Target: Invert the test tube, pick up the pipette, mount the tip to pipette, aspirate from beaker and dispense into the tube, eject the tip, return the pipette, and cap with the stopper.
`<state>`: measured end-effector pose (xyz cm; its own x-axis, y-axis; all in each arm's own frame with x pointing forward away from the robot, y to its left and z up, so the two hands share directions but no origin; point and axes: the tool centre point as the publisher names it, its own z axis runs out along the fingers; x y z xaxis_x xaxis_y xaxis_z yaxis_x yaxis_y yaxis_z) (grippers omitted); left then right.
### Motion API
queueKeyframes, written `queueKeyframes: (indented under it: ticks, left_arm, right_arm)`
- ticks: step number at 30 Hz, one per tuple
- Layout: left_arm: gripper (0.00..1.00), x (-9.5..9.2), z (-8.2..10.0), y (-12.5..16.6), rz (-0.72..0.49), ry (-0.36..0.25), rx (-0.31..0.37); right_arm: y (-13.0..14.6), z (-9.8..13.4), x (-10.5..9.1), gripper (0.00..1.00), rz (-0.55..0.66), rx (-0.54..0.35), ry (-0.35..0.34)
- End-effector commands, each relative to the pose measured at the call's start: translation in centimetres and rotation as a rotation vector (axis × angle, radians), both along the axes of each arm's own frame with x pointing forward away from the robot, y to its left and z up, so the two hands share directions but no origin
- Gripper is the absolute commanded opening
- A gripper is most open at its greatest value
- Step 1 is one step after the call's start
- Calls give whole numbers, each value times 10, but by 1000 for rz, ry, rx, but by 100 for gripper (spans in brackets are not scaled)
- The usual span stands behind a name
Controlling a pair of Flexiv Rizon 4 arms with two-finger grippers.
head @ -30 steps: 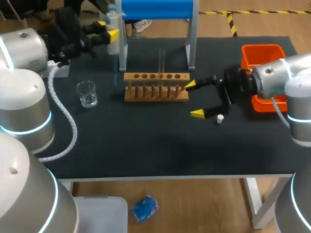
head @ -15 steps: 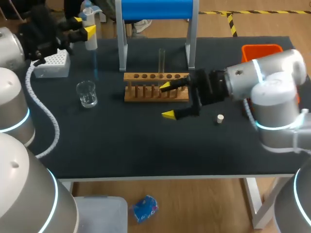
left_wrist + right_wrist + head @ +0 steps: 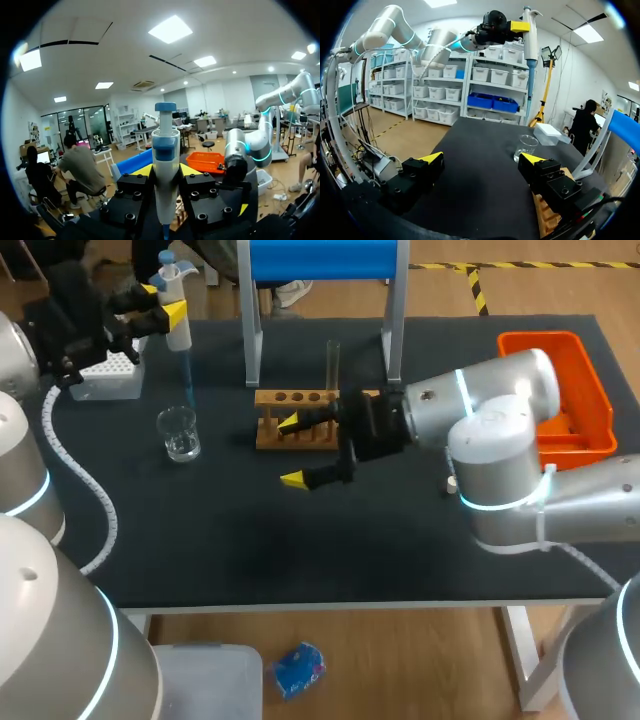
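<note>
Clamping slim white-blue pipette: L pincer; round glass beaker near.

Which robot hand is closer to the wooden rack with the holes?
Right. The right gripper is just in front of the wooden rack, fingers open. The left gripper holds the pipette far off to the rack's side.

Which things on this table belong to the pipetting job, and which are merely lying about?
For the job:
pipette, held in the left gripper
beaker
test tube
box of tips
right gripper, open

Not named in the job:
wooden rack, holding the tube
orange tray
blue stand
</note>
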<state>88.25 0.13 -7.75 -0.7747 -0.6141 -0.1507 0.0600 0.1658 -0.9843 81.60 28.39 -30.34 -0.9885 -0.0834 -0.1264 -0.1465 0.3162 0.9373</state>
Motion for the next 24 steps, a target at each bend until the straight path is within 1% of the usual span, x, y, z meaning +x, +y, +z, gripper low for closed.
queueKeyframes:
  ticks: [1, 7, 10, 14, 20, 24]
  left_arm:
    - [0, 0, 0, 1, -4, -1, 0]
    - [0, 0, 0, 1, -4, -1, 0]
    - [0, 0, 0, 1, -4, -1, 0]
    - [0, 0, 0, 1, -4, -1, 0]
    - [0, 0, 0, 1, -4, -1, 0]
    - [0, 0, 0, 1, -4, -1, 0]
  right_arm:
    - [7, -4, 1, 100, -2, 1, -1]
    - [7, -4, 1, 100, -2, 1, -1]
    - [6, -10, 3, 100, -36, 0, 20]
    - [21, -17, 10, 100, -62, -31, 14]
    - [40, -26, 22, 100, -154, -52, 41]
    - [56, -35, 29, 100, -178, -57, 49]
